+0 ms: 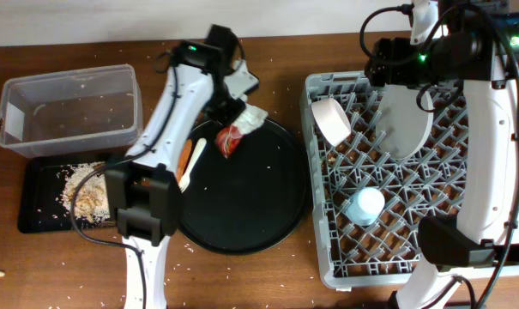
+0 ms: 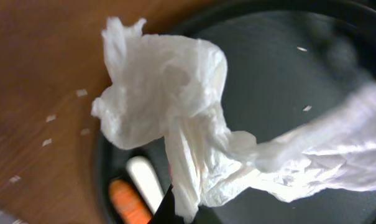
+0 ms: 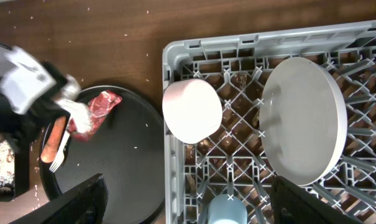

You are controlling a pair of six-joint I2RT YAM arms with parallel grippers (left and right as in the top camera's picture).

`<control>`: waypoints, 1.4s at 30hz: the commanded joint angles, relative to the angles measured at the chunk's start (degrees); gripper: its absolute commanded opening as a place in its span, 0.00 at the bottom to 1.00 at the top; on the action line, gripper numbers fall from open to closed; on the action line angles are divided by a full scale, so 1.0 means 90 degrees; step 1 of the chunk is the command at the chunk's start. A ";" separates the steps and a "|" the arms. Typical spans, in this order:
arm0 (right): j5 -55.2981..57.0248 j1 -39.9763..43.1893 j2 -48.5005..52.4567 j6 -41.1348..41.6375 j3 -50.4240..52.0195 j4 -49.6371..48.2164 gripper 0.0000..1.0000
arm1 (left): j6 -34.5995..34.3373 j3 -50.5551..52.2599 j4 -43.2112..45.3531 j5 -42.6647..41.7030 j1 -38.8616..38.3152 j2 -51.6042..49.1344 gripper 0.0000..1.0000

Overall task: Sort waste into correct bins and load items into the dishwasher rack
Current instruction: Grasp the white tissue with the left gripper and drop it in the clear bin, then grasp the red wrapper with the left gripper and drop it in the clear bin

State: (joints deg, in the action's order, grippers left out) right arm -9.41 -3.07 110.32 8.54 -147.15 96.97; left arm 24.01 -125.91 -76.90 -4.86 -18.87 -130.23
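**A:** Left gripper [image 1: 235, 112] state?

**B:** Clamped on a white tissue [image 2: 175, 99]. The bundle hangs over the far-left part of the round black tray [image 1: 250, 202], mid-counter. Can't tell if the red end touches the tray.

**A:** Other waste?

**B:** Carrot [image 1: 184, 157] lies on the round tray's left side, with the white fork [image 1: 193, 163] just beside it. Grain crumbs [image 1: 81, 193] are piled in the shallow black tray [image 1: 38, 215] by the counter's left edge, and loose ones are scattered over the wood. Clear tub [image 1: 70, 75] sits directly behind that tray, toward the far-left corner, with a few crumbs inside.

**A:** Right gripper [image 3: 189, 186]?

**B:** Fingers spread wide, nothing between them. It hovers over the far side of the rack [image 1: 317, 215].

**A:** Rack contents?

**B:** The rack takes up the counter's right edge.
- Bowl [image 1: 332, 120]: tipped on its side at the rack's far-left corner.
- Plate [image 1: 409, 129]: leans on edge just right of the bowl.
- Cup [image 1: 365, 206]: sits among the pegs closer to the near edge, apart from both.
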 commanded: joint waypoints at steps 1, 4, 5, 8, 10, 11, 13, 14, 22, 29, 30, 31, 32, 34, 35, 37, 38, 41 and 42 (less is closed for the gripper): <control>-0.0078 0.0005 0.0022 -0.0068 -0.0002 0.0039 0.83 | -0.0063 -0.0588 -0.0236 -0.0046 0.0576 -0.0027 0.00; -0.0078 0.0005 0.0022 -0.0070 -0.0002 0.0039 0.83 | -0.0061 -0.0984 -0.0442 -0.0440 0.1095 -0.0027 0.00; -0.0078 0.0005 0.0022 -0.0068 -0.0002 0.0041 0.83 | -0.0061 -0.1059 -0.0491 -0.0440 0.1226 -0.0027 0.00; -0.0078 0.0005 0.0022 -0.0070 -0.0002 0.0041 0.83 | -0.0393 -0.1263 -0.0532 -0.0435 0.1717 -0.0029 0.00; -0.0078 0.0005 0.0022 -0.0070 -0.0002 0.0039 0.83 | -0.0930 -0.1411 -0.0447 -0.0427 0.2237 -0.0027 0.00; -0.0078 0.0005 0.0022 -0.0070 -0.0002 0.0039 0.83 | -0.1299 -0.1418 -0.0301 -0.0352 0.2603 -0.0027 0.00; -0.0078 0.0005 0.0022 -0.0070 -0.0002 0.0041 0.83 | -0.1596 -0.1413 -0.0175 -0.0170 0.3087 -0.0032 0.00; -0.0078 0.0005 0.0022 -0.0070 -0.0002 0.0039 0.83 | -0.1593 -0.1406 -0.0097 -0.0168 0.3332 -0.0032 0.00; -0.0080 0.0005 0.0022 -0.0066 -0.0002 0.0041 0.83 | -0.1588 -0.1224 0.0131 -0.0143 0.3878 -0.0066 0.99; -0.0078 0.0005 0.0022 -0.0066 -0.0002 0.0039 0.83 | -0.0695 -0.1273 -0.0515 -0.1392 0.3150 -0.0056 0.98; -0.0078 0.0005 0.0022 -0.0068 -0.0002 0.0039 0.83 | -0.0549 -0.1151 -0.0673 -0.1394 0.2820 -0.0061 0.98; -0.0078 0.0005 0.0027 -0.0068 -0.0002 0.0039 0.83 | -0.0219 -0.0993 -0.0869 -0.1392 0.2324 -0.0066 0.98; -0.0078 0.0005 0.0034 -0.0068 -0.0002 0.0039 0.86 | -0.0029 -0.0814 -0.0991 -0.1297 0.1838 -0.0066 0.98; -0.0078 0.0005 0.0039 -0.0070 -0.0002 0.0039 0.87 | -0.0032 -0.0500 -0.0923 -0.0967 0.1226 -0.0066 0.98; -0.0078 0.0005 0.0039 -0.0090 -0.0002 0.0039 0.88 | -0.0041 -0.0039 -0.0614 -0.0894 0.0806 -0.0066 0.98; -0.0078 0.0005 0.0039 -0.0087 -0.0002 0.0039 0.88 | -0.0034 0.0729 -0.0039 -0.0860 0.0367 -0.0066 0.98; -0.0078 0.0005 0.0039 -0.0087 -0.0002 0.0039 0.89 | -0.0036 0.1120 0.0323 -0.0794 0.0199 -0.0066 0.98; -0.0078 0.0005 0.0039 -0.0087 -0.0002 0.0039 0.89 | -0.0498 0.1841 0.1265 -0.0155 0.0002 -0.0066 0.99; -0.0080 0.0005 0.0039 -0.0087 -0.0002 0.0039 0.89 | -0.0529 0.1926 0.1464 -0.0131 0.0017 -0.0068 0.99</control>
State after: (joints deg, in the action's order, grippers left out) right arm -9.43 -3.07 110.32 8.34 -147.04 96.97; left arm 21.67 -110.76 -66.76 -10.07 -19.11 -130.78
